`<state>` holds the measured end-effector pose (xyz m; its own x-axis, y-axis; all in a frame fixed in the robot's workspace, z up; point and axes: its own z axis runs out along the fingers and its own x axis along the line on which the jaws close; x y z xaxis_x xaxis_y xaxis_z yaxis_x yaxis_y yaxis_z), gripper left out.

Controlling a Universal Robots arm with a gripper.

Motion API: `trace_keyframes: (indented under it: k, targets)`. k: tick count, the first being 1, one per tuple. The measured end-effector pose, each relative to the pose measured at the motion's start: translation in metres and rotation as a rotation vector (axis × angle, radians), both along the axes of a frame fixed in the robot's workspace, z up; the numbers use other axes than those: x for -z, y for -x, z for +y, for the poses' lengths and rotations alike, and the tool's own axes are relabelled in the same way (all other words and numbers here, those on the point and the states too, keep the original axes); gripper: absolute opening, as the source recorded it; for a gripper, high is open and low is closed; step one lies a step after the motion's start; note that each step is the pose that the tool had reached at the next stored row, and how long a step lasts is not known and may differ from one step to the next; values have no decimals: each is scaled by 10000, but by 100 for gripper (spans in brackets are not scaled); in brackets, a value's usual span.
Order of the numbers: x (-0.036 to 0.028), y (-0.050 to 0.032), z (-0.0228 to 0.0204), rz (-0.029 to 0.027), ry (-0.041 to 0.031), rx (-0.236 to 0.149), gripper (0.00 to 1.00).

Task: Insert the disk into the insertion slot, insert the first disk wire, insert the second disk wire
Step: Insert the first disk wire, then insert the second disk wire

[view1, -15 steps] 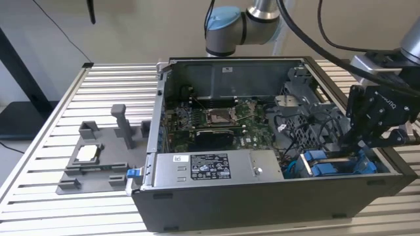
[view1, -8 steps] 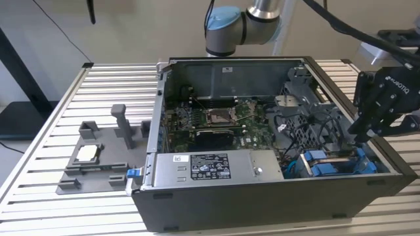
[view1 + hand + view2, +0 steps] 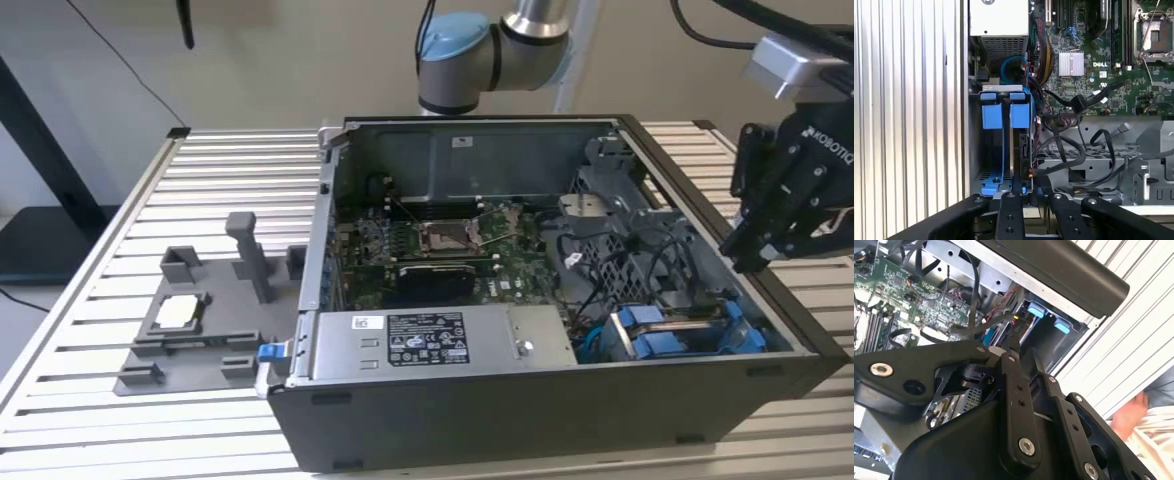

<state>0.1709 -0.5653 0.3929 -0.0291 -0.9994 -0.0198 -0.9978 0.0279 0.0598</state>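
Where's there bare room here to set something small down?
Bare slats of the table lie at the exterior view's left, around the grey fixture. A narrow strip runs along the computer case at that view's right, near the gripper. Inside the case, cables crowd the insertion slot.

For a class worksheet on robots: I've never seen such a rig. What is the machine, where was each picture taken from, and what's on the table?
It is one robot arm with a gripper. The exterior view comes from a camera off the arm; both wrist views from cameras riding on it. On the table stands an open computer case, with a grey tray beside it. The gripper hangs above the case's edge, near the blue-tabbed slot. Whether it holds anything I cannot tell. A person's hand shows in the second wrist view.
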Motion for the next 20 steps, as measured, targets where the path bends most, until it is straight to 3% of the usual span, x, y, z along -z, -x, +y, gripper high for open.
trace_keyframes:
  k: [5,8,20]
  targets:
    - [-30,0,1,-23,-7,0,27]
    - [-32,2,37,-23,-4,1,27]
    - [-31,9,336,-23,-5,4,27]
